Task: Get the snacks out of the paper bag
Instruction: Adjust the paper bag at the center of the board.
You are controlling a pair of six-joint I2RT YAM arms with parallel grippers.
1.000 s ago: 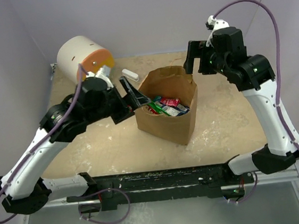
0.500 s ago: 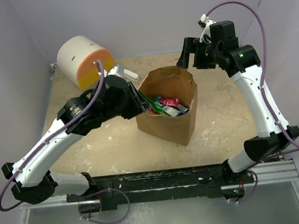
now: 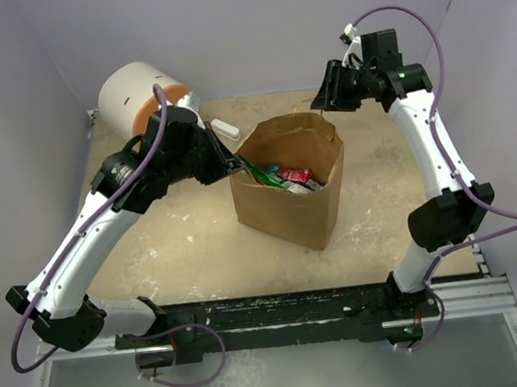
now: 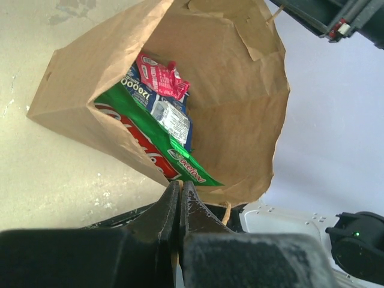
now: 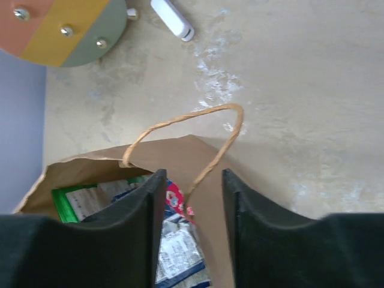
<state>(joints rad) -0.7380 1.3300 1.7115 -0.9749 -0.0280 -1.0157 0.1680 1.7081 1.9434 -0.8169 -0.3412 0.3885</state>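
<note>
1. the paper bag (image 3: 284, 214) is seen upright at the centre of the top view, mouth open, on the table (image 3: 181, 248).
2. the snacks (image 3: 289, 179) are seen packed inside the bag, below its rim.
3. in the left wrist view, a green chip bag (image 4: 150, 141) is seen lying along the bag's left inner wall. a blue-white pouch (image 4: 162, 108) and a red packet (image 4: 159, 75) are stacked above it in the frame.
4. the left gripper (image 4: 180, 187) is seen with its fingers pressed together. the tips are set right at the bag's rim, at lower centre of the left wrist view and at the bag's left edge in the top view. whether paper is pinched between them cannot be told.
5. the right gripper (image 5: 192, 180) is seen with its fingers spread, held over the bag's far rim, upper right of the bag in the top view.
6. the twisted handle (image 5: 180, 120) is seen looped above that gap, with one strand running down into it. whether it is touched cannot be told.
7. a white-and-orange cylinder (image 3: 128, 96) is seen at the upper left of the top view. a small white bar (image 3: 224, 128) lies between it and the bag.
</note>
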